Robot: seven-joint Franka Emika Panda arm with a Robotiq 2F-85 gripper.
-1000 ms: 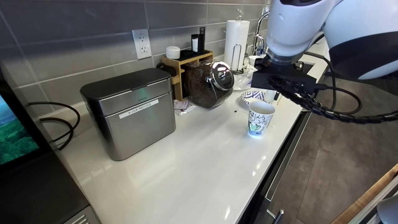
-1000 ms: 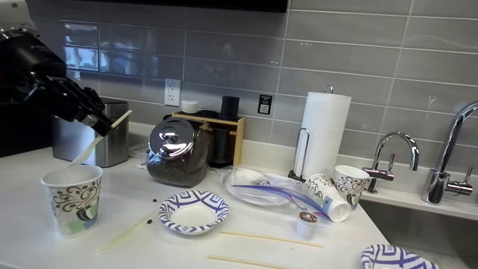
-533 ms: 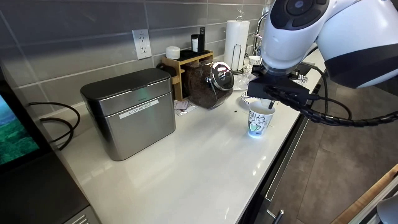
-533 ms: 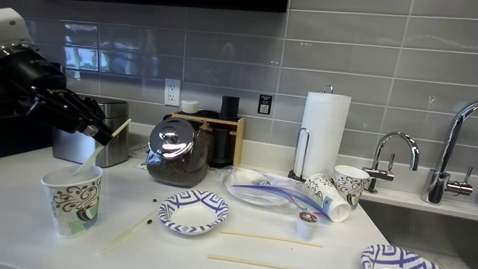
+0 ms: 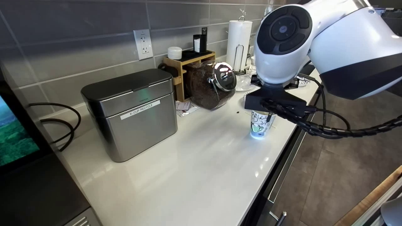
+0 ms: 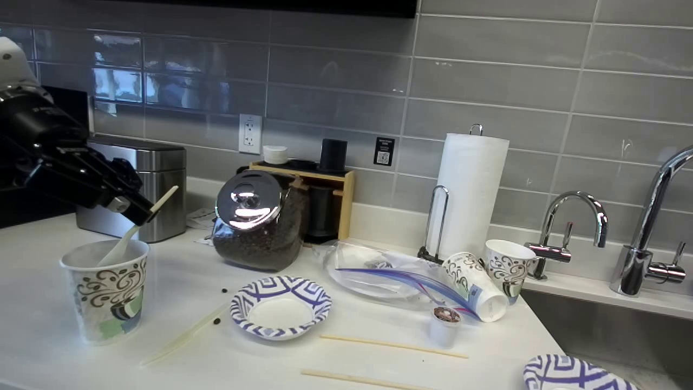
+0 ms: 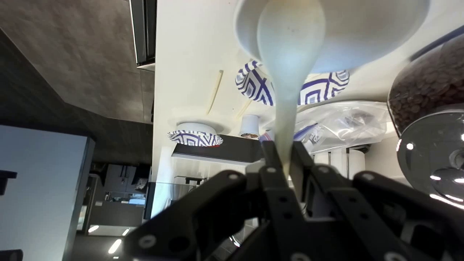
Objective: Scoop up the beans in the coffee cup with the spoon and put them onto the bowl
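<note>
Bin (image 5: 144, 128): steel, black-lidded; I read "K-CUP RECYCLE" on its label (image 5: 140, 110). Jar (image 6: 264, 235): chrome-lidded, dark contents, in front of a wooden rack (image 6: 347, 208). Towel roll (image 6: 470, 195): upright. Clear bag (image 6: 357, 276): before the roll. Other cups (image 6: 479, 287), two: one on its side, one upright (I cannot tell whether they touch). Pod (image 6: 445, 329): near the tipped one. Sticks (image 6: 394, 347), two: lying apart. Sink (image 6: 606, 319): two faucets (image 6: 631, 271) behind.

Bright glare spots the tiled wall (image 6: 346, 97) and counter (image 5: 188, 169)

The fingers (image 6: 138, 213) hold the spoon (image 6: 122, 244) (tilted) with its tip inside the coffee cup (image 6: 108, 298).
</note>
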